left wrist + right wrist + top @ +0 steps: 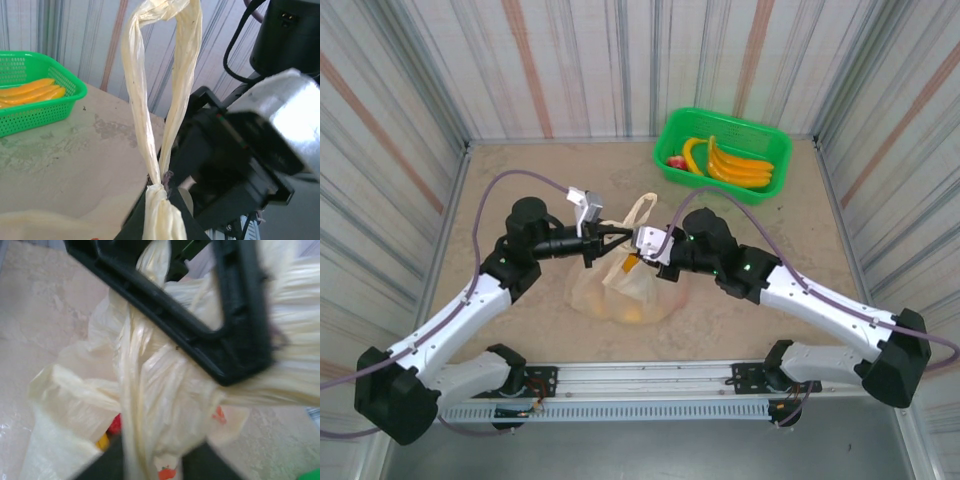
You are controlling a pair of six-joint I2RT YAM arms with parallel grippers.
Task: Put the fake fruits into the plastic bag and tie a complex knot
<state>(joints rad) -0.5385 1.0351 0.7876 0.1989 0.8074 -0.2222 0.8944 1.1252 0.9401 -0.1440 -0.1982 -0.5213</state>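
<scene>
We see the plastic bag [620,290] just arm-side of the green basket [720,155]. It's thin, limp, slippery; we'd grip the twisted handles [135,100]. Left tool [620,240] clamps the handles' base; right tool [636,250]: can't tell.

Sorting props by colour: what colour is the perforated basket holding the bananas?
The basket is bright green, clearest in the top external view.

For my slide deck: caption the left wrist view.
Left gripper shut on the plastic bag's handle loop, green basket behind.
</scene>
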